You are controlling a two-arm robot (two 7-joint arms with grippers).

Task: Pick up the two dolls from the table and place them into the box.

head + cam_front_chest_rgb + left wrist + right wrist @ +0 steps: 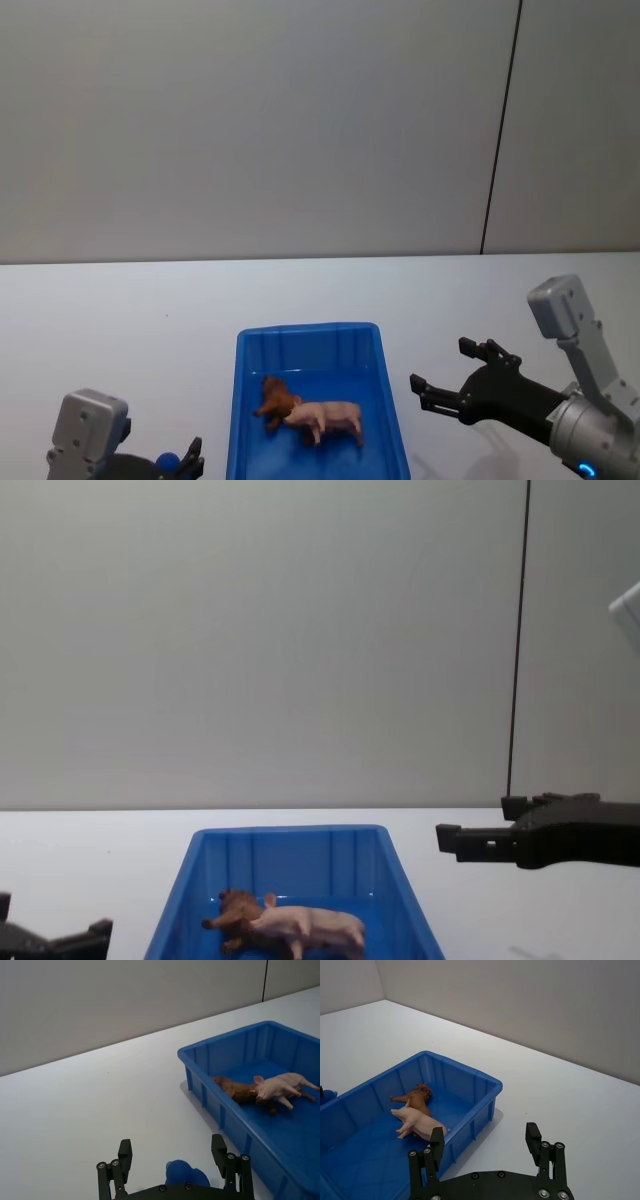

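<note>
The white table (pixel 120 310) carries the blue box (pixel 244 400), ribbed inside with a thick rim; no writing is readable anywhere. The right gripper (pixel 440 377) hovers just right of the box above the tabletop, reaching toward it, fingers apart and empty. The left gripper (pixel 172 1162) sits low at the box's left, fingers apart. Inside the box lie both dolls, touching: the pale pink pig (pixel 328 418) on its side and the brown lion (pixel 276 400).
</note>
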